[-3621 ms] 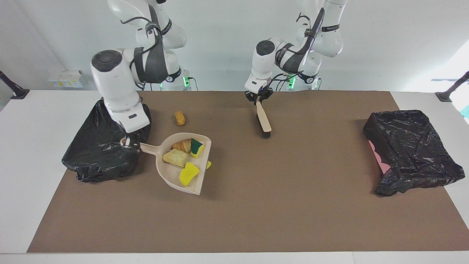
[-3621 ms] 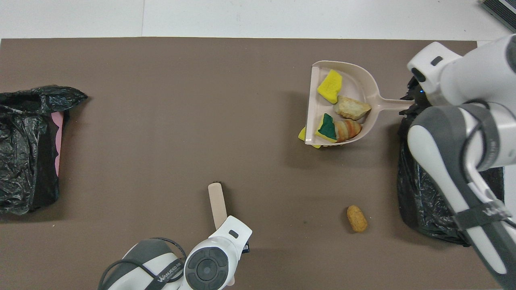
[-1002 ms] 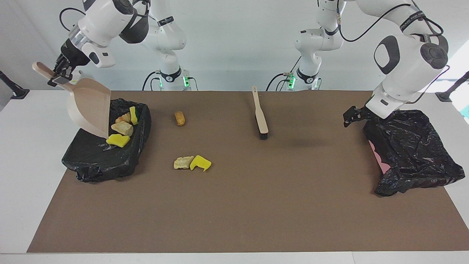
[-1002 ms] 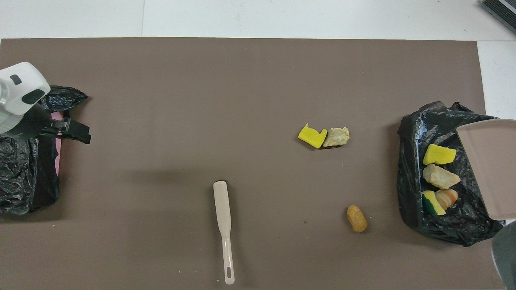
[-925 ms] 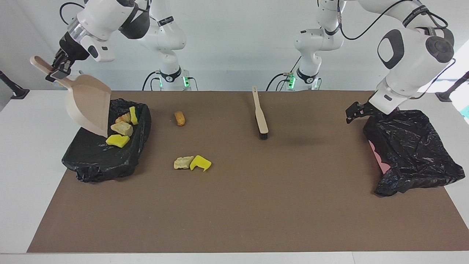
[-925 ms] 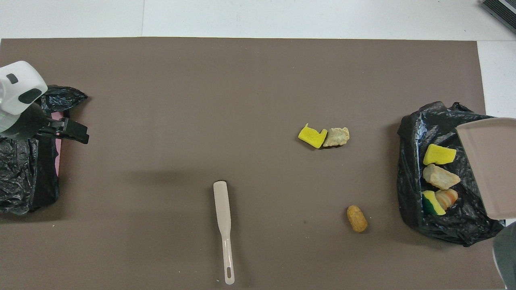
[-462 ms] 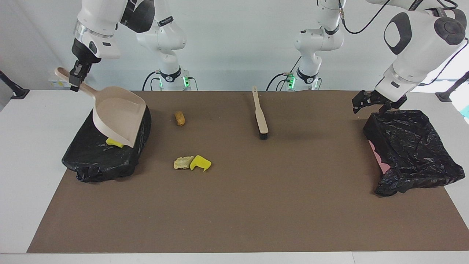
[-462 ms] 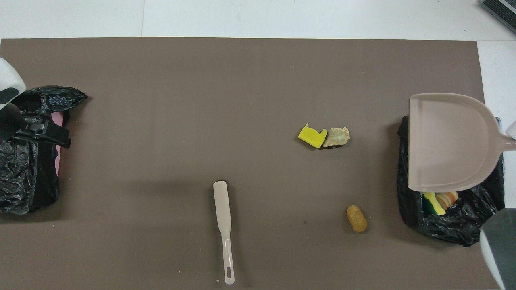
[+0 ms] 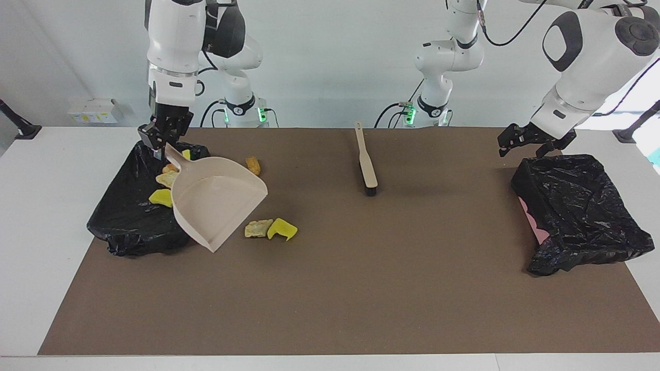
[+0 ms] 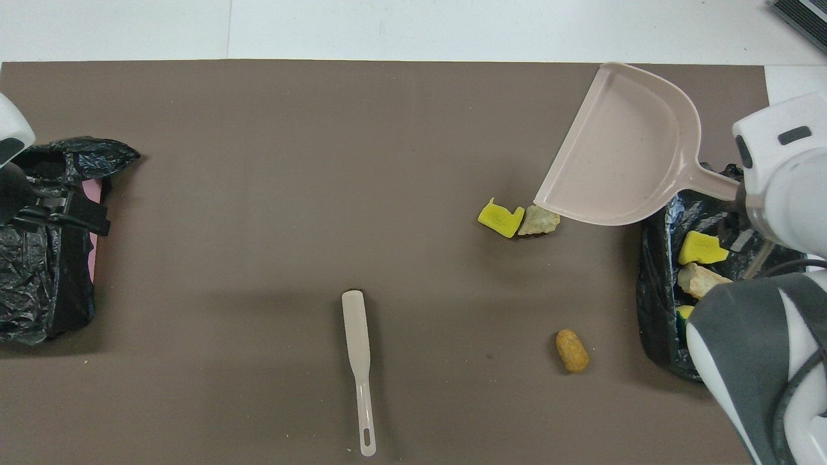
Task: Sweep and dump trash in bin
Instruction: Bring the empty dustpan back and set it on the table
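Trash (image 9: 164, 196) in bin (image 9: 124, 221), half hidden

My table (image 9: 31, 216) is white, with a brown mat (image 9: 361, 288) covering most of its top. A plain pale wall (image 9: 319, 62) rises at my back. Bright daylight (image 9: 647, 93) spills in at my left arm's end. A small white box (image 9: 93, 111) sits by the wall.

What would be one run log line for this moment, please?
right gripper: shut on dustpan handle, raised, empty | left gripper: open, over bin edge | brush: on mat | three scraps on mat
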`<move>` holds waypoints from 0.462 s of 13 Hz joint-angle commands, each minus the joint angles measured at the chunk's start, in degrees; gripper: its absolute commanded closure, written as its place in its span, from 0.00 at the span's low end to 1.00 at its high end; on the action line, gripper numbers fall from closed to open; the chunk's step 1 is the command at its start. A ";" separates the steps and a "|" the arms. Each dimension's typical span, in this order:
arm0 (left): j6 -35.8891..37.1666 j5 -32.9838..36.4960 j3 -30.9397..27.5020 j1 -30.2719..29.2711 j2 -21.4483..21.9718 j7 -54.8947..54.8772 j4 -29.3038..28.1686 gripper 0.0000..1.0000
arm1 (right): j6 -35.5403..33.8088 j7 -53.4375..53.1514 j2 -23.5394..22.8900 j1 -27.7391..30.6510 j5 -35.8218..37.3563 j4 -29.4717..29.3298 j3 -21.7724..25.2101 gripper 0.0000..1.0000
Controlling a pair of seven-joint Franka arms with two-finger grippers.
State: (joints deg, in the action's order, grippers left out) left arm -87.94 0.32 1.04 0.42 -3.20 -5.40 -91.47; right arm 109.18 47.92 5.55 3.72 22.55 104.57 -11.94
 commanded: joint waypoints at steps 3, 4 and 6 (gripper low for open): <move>1.36 0.39 0.19 -0.33 2.66 0.65 -1.50 0.00 | -2.92 -26.05 -12.55 -9.23 -5.29 -11.83 -0.63 1.00; 0.41 0.30 0.19 -0.34 3.98 0.22 -3.60 0.00 | -3.88 -33.69 -16.41 -10.56 -7.15 -14.72 -0.63 1.00; 0.31 0.30 0.19 -0.16 3.73 0.13 -3.19 0.00 | -4.32 -46.72 -24.93 -15.46 -7.34 -23.14 -0.55 1.00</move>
State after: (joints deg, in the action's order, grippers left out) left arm -87.50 0.32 1.09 0.42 -1.23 -5.24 -92.68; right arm 107.59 10.35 -10.36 -8.75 16.76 92.11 -12.46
